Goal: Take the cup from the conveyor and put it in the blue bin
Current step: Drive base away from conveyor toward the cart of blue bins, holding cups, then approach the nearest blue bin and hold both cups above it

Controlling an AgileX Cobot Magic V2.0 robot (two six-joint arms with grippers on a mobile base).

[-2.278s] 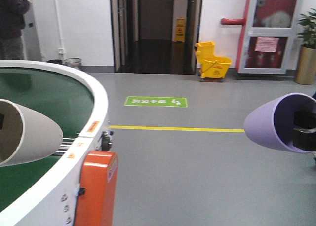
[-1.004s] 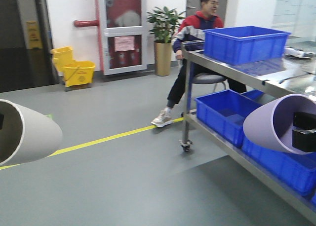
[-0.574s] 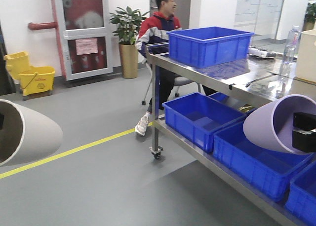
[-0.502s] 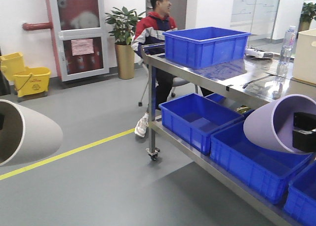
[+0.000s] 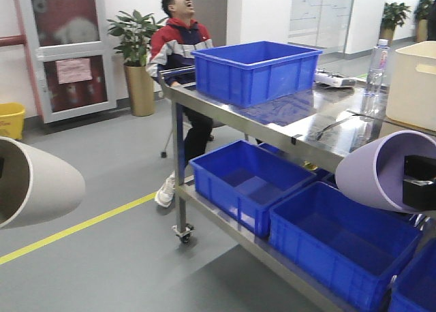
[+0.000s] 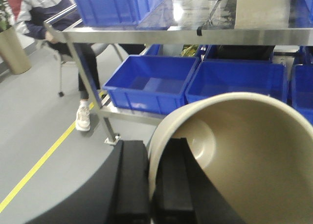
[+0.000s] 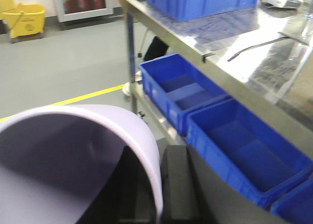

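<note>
My left gripper (image 6: 150,153) is shut on the rim of a beige cup (image 6: 244,150), one finger inside and one outside. That cup (image 5: 34,182) lies on its side at the left edge of the front view. My right gripper (image 7: 159,163) is shut the same way on a lilac cup (image 7: 58,155), which shows at the right edge (image 5: 381,172). The blue bin (image 5: 255,70) stands on top of a steel table (image 5: 300,121), ahead and between the two cups. It also shows in the wrist views, as the blue bin (image 6: 112,6) and the blue bin (image 7: 200,1). The conveyor is out of view.
Smaller blue shelf bins (image 5: 248,182) fill the table's lower shelf. A cream-white tub (image 5: 412,84) and a water bottle (image 5: 373,67) stand on the tabletop. A person (image 5: 178,46) sits behind the table's left end. A yellow line (image 5: 75,227) crosses the grey floor.
The view has swung away from the conveyor to the steel table, and the blue bin has slid left in the frame. Both cups stay gripped in the same place.
</note>
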